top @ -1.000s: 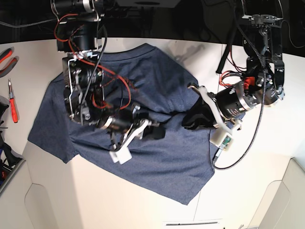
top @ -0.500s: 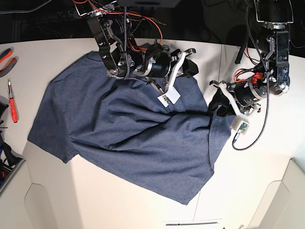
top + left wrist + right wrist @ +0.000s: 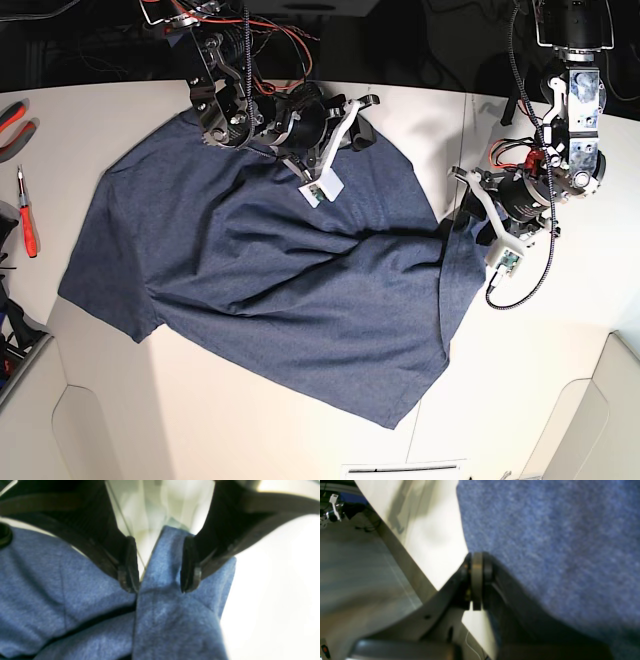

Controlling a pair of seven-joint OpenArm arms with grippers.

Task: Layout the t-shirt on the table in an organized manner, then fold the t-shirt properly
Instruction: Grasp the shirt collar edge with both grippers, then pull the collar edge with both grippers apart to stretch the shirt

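Now t-shirt (image 3: 160,610) fold btwn open left claw (image 3: 160,580) tips, ungripped.

Left gripper (image 3: 158,565): jaws apart, straddling a raised fold of the t-shirt (image 3: 260,270) at its sleeve edge, arm angled in from beyond that edge. Right gripper (image 3: 476,580): jaws fully together at the t-shirt's far edge, arm reaching across the collar side.

- The shirt (image 3: 270,290) is hiding its lettering.
- Blur is softening both wrist views.
- The base view's left edge is cropping the pliers (image 3: 12,120).
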